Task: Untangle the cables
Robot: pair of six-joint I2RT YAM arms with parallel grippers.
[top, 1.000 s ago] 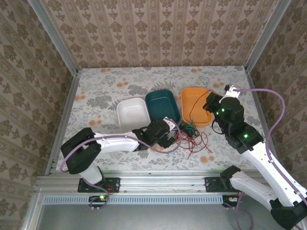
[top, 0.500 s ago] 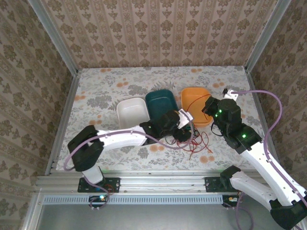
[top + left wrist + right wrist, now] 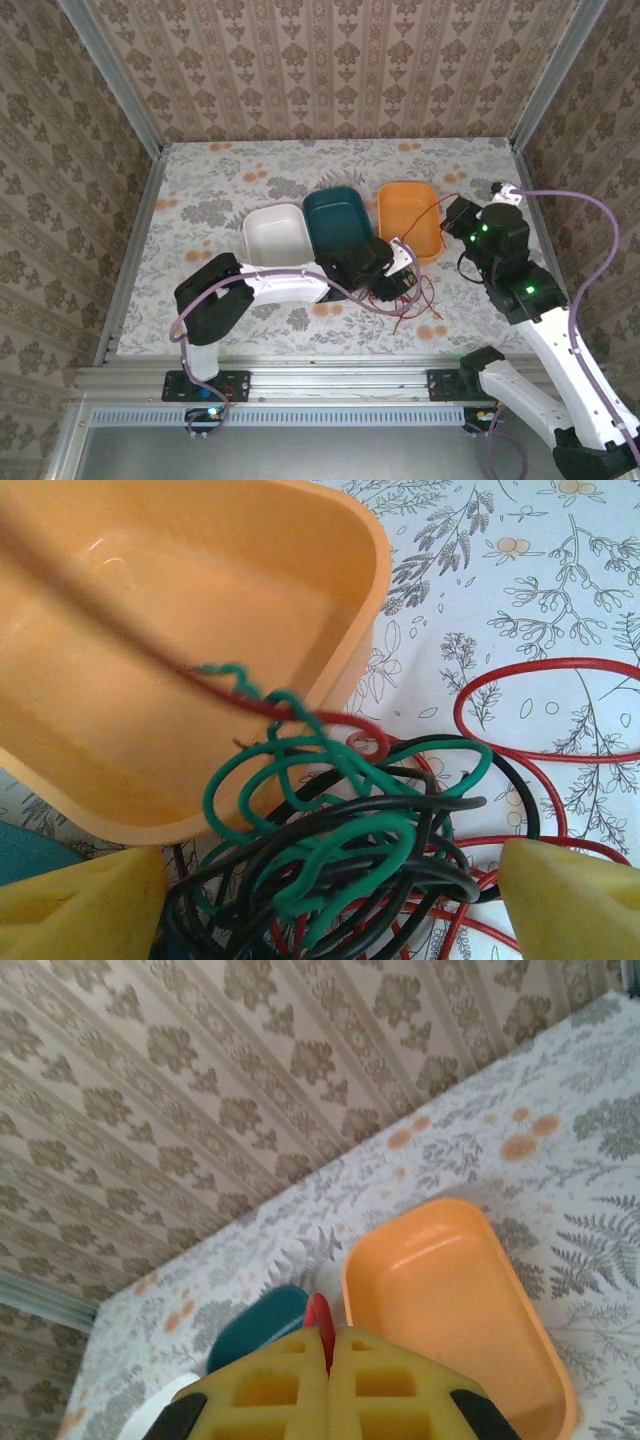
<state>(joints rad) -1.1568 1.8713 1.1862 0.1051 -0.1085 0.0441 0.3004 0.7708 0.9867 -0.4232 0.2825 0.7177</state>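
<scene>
The cables [image 3: 350, 830] are a knot of thin green, black and red strands on the table beside the orange bin [image 3: 150, 650]. Red loops [image 3: 545, 695] spread out to the right of the knot. My left gripper [image 3: 330, 910] is open, one yellow fingertip [image 3: 80, 910] on each side of the knot. In the top view it [image 3: 400, 268] hovers over the tangle [image 3: 400, 288]. My right gripper [image 3: 322, 1345] is shut on a red cable [image 3: 320, 1315]. It [image 3: 452, 215] hangs above the orange bin's right end, and the red strand runs down from it to the tangle.
Three bins stand in a row behind the tangle: white [image 3: 275, 235], teal [image 3: 338, 218] and orange [image 3: 408, 212]. Red loops [image 3: 425, 298] trail toward the table's front edge. Metal frame rails border the table on both sides.
My left gripper has swung right from beside the tangle to over it, and its jaws have narrowed a little. My right gripper has moved slightly right, drawing the red strand out.
</scene>
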